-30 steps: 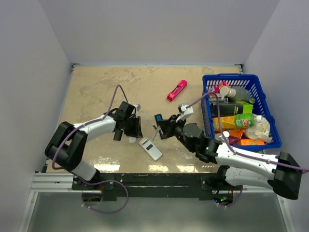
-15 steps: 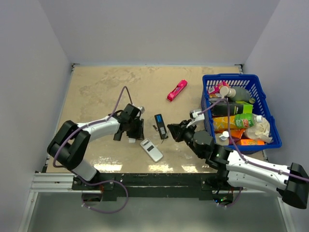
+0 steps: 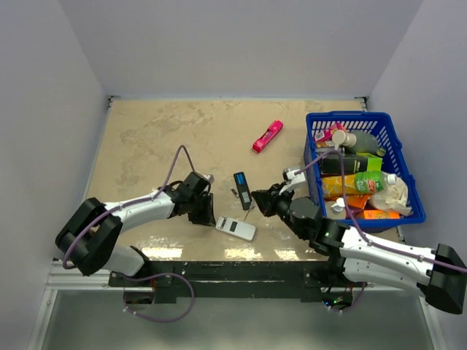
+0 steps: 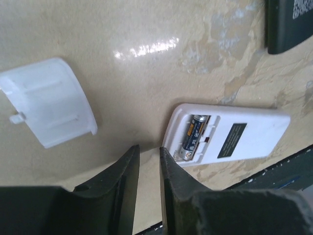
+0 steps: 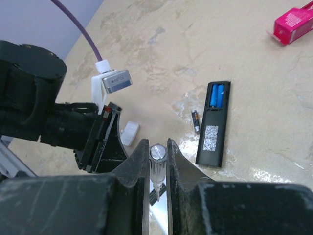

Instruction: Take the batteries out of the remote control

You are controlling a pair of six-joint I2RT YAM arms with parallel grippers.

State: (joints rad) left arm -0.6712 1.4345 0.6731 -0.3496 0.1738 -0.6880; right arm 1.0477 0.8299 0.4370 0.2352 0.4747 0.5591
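Note:
The white remote (image 4: 230, 137) lies face down with its compartment open and one battery (image 4: 193, 137) still in it. Its white cover (image 4: 49, 100) lies apart to the left. My left gripper (image 4: 149, 159) rests at the remote's end, its jaws nearly together and holding nothing. The black remote (image 5: 213, 125) lies open with two blue batteries (image 5: 217, 94) inside, and a loose dark battery (image 5: 195, 121) is beside it. My right gripper (image 5: 157, 147) hovers near it, shut on a small screwdriver (image 5: 157, 161).
A pink box (image 3: 267, 135) lies farther back on the table. A blue basket (image 3: 318, 125) full of bottles and packets stands at the right. The table's front edge (image 3: 219, 257) runs just in front of the white remote.
The left gripper slid toward the front and pushed the white remote, which turned to lie almost crosswise. The right gripper drew back from the black remote, leaving it uncovered.

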